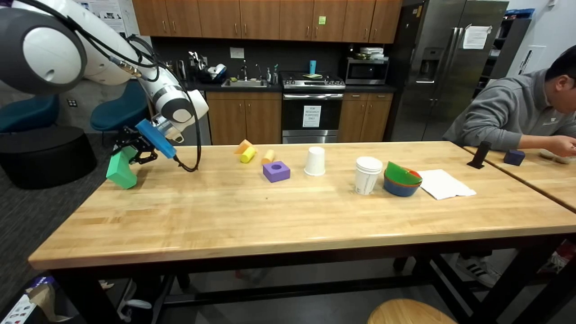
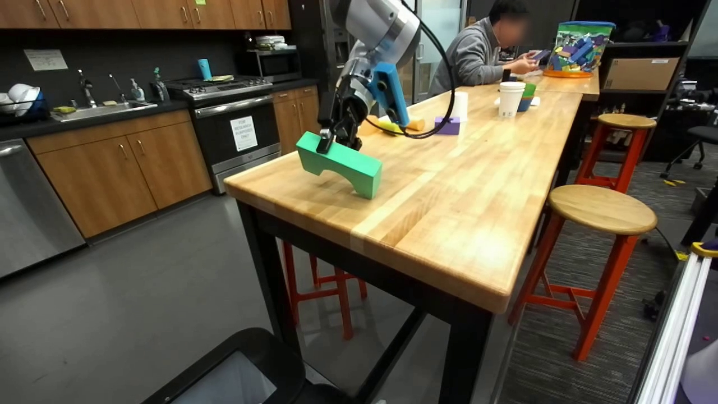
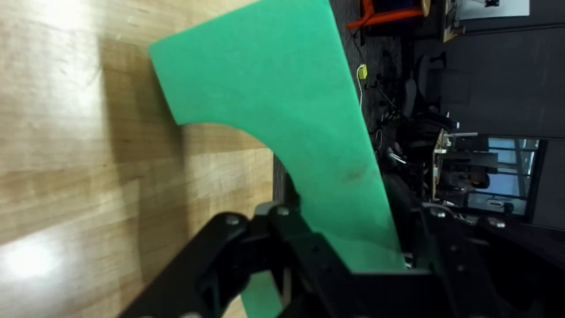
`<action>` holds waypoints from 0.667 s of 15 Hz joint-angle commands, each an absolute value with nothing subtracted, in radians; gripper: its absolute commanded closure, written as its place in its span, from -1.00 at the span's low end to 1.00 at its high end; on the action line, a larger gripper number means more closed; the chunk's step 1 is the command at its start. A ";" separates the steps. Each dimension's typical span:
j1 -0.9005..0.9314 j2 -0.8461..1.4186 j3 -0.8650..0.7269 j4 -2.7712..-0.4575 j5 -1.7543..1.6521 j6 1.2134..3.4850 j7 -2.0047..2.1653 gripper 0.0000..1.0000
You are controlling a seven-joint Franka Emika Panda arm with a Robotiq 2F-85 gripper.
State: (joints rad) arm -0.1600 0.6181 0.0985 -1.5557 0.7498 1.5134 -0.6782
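Observation:
A green arch-shaped block [image 2: 339,164] is held tilted at the near end of the wooden table, one end lower than the other, in both exterior views. My gripper [image 2: 341,145] is shut on it near the middle of the arch. In the wrist view the block [image 3: 282,97] runs between the dark fingers, one in the curved cut-out and one along the flat back. Its shadow falls on the wood beside it. Whether the lower end touches the tabletop, I cannot tell. The fingertips are partly hidden by the block in an exterior view [image 1: 130,150].
Farther along the table [image 1: 270,211] lie an orange block [image 1: 243,146], a yellow cylinder [image 1: 247,155], an orange cylinder [image 1: 268,156] and a purple block [image 1: 276,171]. Beyond are an upturned cup [image 1: 315,161], stacked cups [image 1: 367,175], bowls [image 1: 400,187] and paper [image 1: 443,183]. A person [image 1: 508,112] sits past them.

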 commanded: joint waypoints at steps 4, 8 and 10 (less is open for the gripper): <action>-0.166 0.667 0.092 -1.494 0.760 1.392 -0.641 0.52; -0.155 0.656 0.073 -1.485 0.745 1.394 -0.580 0.52; -0.157 0.654 0.070 -1.477 0.745 1.395 -0.557 0.52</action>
State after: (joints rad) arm -0.1630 0.6600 0.0848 -1.5023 0.7500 1.4116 -0.6088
